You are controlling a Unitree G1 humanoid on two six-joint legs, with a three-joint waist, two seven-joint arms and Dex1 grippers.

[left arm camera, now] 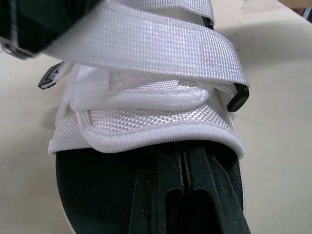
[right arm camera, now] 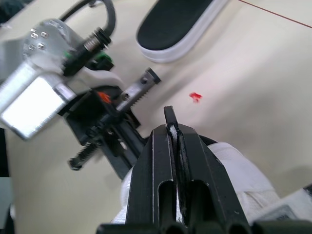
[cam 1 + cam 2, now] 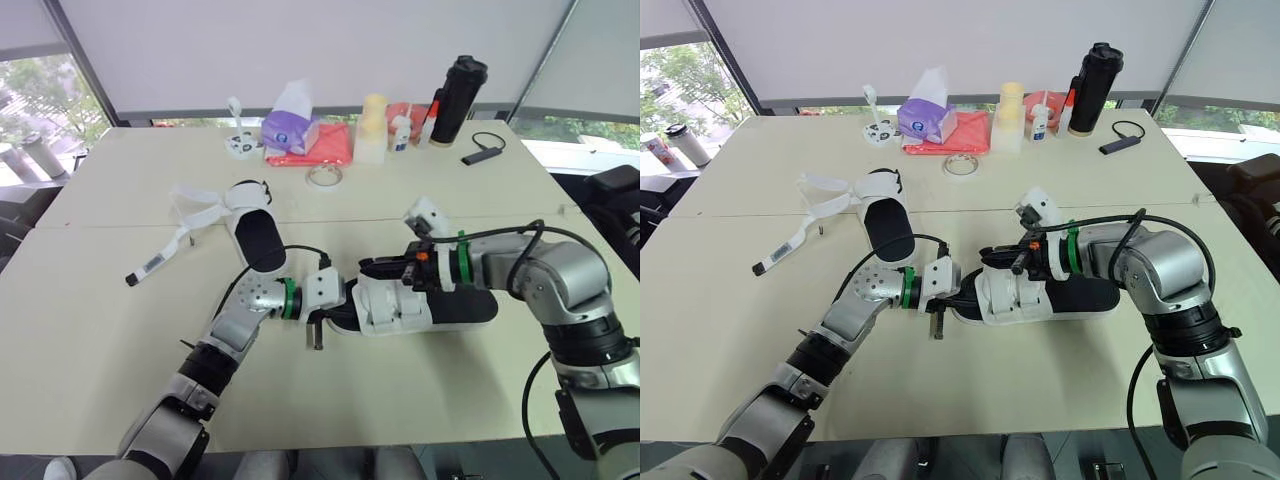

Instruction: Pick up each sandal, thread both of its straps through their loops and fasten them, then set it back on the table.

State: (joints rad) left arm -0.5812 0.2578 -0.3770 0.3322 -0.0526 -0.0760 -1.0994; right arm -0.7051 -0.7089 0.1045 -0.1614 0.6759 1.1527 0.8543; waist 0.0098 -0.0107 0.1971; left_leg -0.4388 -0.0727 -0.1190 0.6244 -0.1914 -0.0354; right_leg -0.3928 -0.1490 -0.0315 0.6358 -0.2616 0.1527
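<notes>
A sandal (image 3: 445,306) with a black sole and white straps (image 3: 395,305) lies at the table's middle, between my two grippers. My left gripper (image 3: 335,310) is shut on its toe end, and its fingers (image 1: 161,195) lie on the black insole just under the front strap (image 1: 146,53). My right gripper (image 3: 372,268) hovers over the front straps, shut on a thin strap end whose black tip (image 2: 170,115) pokes out past the fingers. The second sandal (image 3: 258,235) lies farther back on the left, its white straps (image 3: 200,210) spread loose on the table.
Along the far edge stand a purple tissue pack (image 3: 290,130), a red cloth (image 3: 325,145), a cream cylinder (image 3: 373,130), small bottles and a tall black flask (image 3: 457,98). A tape roll (image 3: 325,176) and a black dongle (image 3: 483,153) lie nearer.
</notes>
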